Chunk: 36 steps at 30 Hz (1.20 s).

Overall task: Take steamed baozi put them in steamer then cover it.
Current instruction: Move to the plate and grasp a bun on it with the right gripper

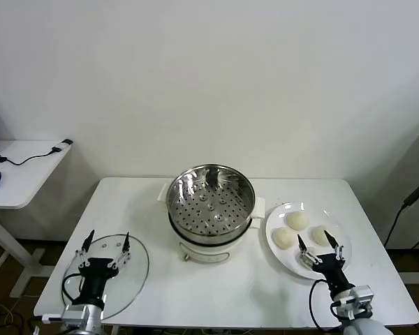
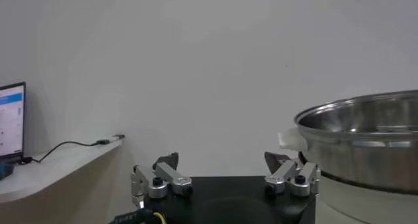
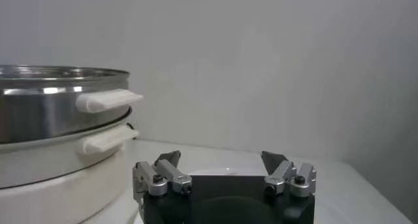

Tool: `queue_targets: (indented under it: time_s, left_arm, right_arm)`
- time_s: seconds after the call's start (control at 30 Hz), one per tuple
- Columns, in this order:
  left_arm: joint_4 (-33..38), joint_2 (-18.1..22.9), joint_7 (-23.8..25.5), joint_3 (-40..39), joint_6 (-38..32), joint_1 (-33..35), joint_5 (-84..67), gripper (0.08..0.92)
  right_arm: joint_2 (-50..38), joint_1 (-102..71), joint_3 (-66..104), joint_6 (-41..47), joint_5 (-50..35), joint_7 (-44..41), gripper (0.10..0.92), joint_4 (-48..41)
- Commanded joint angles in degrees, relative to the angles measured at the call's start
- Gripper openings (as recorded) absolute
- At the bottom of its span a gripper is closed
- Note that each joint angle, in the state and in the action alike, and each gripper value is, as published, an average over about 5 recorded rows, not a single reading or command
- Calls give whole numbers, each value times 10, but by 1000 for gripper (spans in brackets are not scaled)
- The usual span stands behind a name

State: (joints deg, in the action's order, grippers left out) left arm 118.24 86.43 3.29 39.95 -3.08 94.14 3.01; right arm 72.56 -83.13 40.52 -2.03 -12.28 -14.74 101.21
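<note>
On the white table [image 1: 146, 195], the round shiny stainless-steel steamer [image 1: 209, 199] with a perforated bottom sits on its white pot base in the middle, uncovered and holding no buns. Only the head view shows the flat white plate [image 1: 283, 258] to the steamer's right, with four small off-white dome-shaped steamed baozi [image 1: 297, 220] on it. That view alone also shows the round clear glass cover [image 1: 136, 269] lying flat at the table's front left.

The right gripper [image 1: 320, 245] hovers over the plate's near side, fingers spread wide and empty; the right wrist view [image 3: 221, 163] confirms the gap and shows the steamer's white side handle [image 3: 108, 100]. The left gripper [image 1: 106, 242] hangs over the cover, released and holding nothing. The left wrist view [image 2: 222, 161] adds the steamer's steel wall [image 2: 366, 144] and a side desk [image 2: 59, 166] with a lit screen [image 2: 12, 119].
</note>
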Motion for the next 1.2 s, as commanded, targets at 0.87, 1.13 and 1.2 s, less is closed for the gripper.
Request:
queue_targets:
  time_s: [0.87,1.13,1.2]
  left_arm:
    - [-3,-15,-3,4,-9,15,-12,823]
    - [-4,-12,-4,3,-4,9,-12,823]
    - [-3,-11,-4,4,-4,9,-12,823]
  right_arm:
    - [-423,740,-659,82,205,-486,823,-356]
    - [-297,915,-870,64,219,-532,823,-489]
    - [-268,931,-897,59,221,-538,823,-516]
